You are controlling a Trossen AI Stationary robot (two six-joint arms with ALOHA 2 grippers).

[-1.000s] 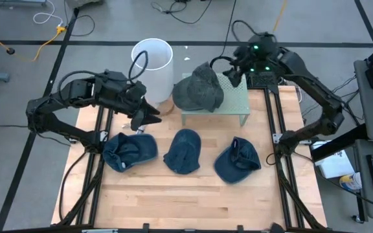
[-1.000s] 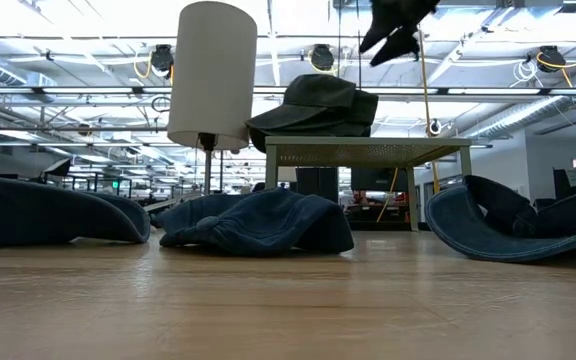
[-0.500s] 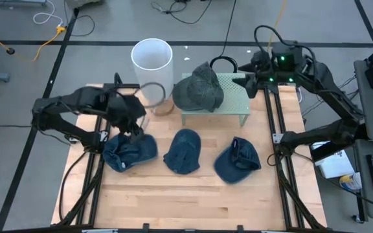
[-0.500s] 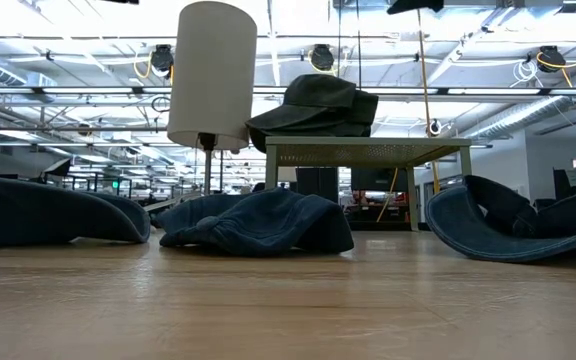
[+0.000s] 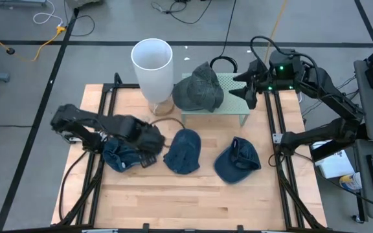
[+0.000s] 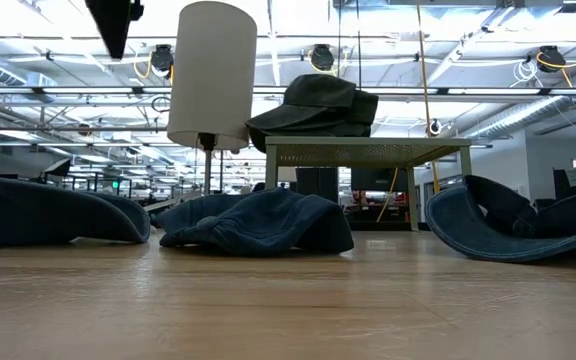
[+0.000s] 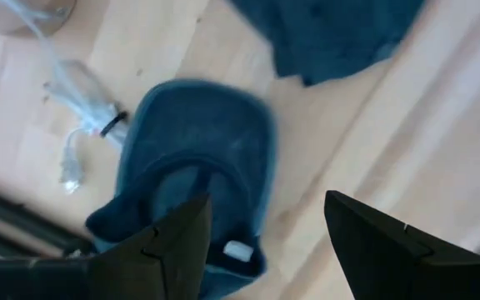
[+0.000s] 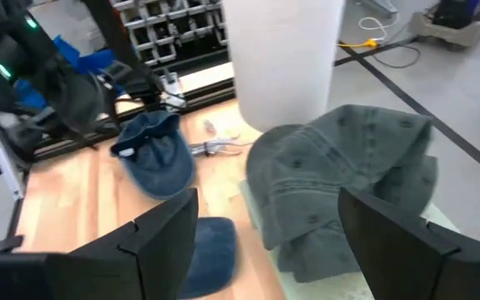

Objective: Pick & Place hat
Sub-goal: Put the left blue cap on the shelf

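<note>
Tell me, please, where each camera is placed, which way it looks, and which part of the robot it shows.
High view: above the table, looking down at a slant; both arms, left gripper over the left blue hat, right gripper by the stand.
Low view: at tabletop height, looking level across; only a dark arm part at the top.
Left wrist: looks past its open fingers down at the left blue hat.
Right wrist: looks past its open fingers at the grey hat.
Shared: the grey hat shows in the high, low and right wrist views.
</note>
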